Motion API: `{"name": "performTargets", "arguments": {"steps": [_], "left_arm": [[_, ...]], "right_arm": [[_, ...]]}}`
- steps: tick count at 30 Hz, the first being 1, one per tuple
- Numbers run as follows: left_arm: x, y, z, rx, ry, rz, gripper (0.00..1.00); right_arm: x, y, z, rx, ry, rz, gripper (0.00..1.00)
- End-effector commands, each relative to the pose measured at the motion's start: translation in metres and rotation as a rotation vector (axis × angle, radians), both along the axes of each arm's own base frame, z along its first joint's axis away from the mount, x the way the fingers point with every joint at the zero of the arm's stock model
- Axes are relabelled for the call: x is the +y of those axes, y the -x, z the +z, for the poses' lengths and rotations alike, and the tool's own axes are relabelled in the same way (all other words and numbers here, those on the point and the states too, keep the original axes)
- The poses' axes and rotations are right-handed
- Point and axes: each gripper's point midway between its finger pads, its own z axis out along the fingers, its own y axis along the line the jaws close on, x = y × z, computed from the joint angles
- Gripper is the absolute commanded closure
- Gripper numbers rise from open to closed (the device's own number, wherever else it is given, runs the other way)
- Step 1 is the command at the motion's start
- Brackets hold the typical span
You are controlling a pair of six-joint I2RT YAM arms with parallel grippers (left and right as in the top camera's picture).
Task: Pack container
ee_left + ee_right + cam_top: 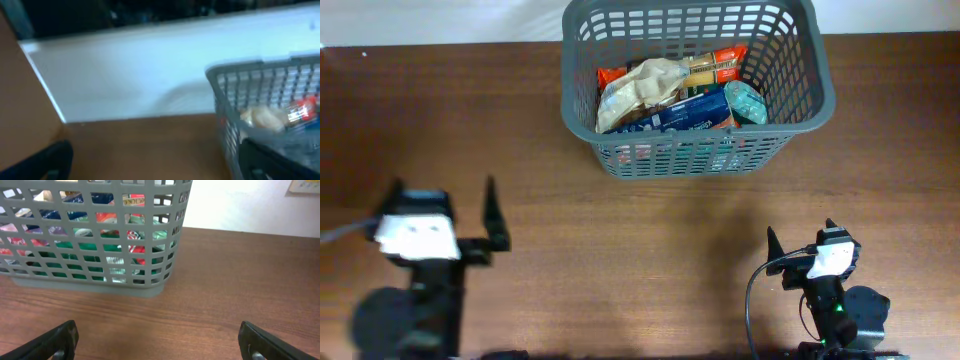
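Observation:
The dark grey slotted basket (800, 100) stands at the table's far centre. It holds a beige crinkled bag (642, 85), a red-orange packet (720, 64), a blue packet (692, 110) and a teal packet (748, 100). My left gripper (442, 198) is open and empty at the near left, far from the basket. My right gripper (800, 236) is open and empty at the near right, in front of the basket. The left wrist view is blurred, with the basket (265, 85) at right beyond the right finger. The right wrist view shows the basket's wall (95, 275) ahead of open fingers (160, 342).
The brown wooden table (650, 260) runs between the arms. A white wall (140, 75) lies behind its far edge. A black cable (752, 300) loops beside the right arm's base.

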Motion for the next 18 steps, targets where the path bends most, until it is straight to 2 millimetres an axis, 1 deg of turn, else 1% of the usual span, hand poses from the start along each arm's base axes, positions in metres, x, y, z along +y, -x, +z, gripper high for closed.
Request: {"name": "performTargets", "arguments": {"steps": [1, 5, 7, 10, 15, 18], "left_arm": [[-0.008, 0.002, -0.047, 0.007, 0.016, -0.04, 0.01], [-0.015, 0.003, -0.099, 0.018, 0.024, -0.082, 0.01], [-0.019, 0.003, -0.119, 0.026, 0.027, -0.106, 0.01], [-0.019, 0.002, -0.15, 0.038, 0.048, -0.106, 0.01], [-0.019, 0.002, -0.183, 0.04, 0.054, -0.103, 0.01], [-0.019, -0.001, -0.201, 0.081, 0.058, -0.102, 0.01]], "right_arm": [[0.001, 0.0, -0.002, -0.001, -0.005, -0.001, 0.01], [0.001, 0.0, -0.002, -0.001, -0.005, -0.001, 0.01], [0.001, 0.0, -0.002, -0.001, -0.005, -0.001, 0.01], [0.001, 0.0, -0.002, -0.001, -0.005, -0.001, 0.01], [0.001, 0.0, -0.002, -0.001, -0.005, -0.001, 0.01], [0.001, 0.0, -0.002, -0.001, -0.005, -0.001, 0.01]]}}
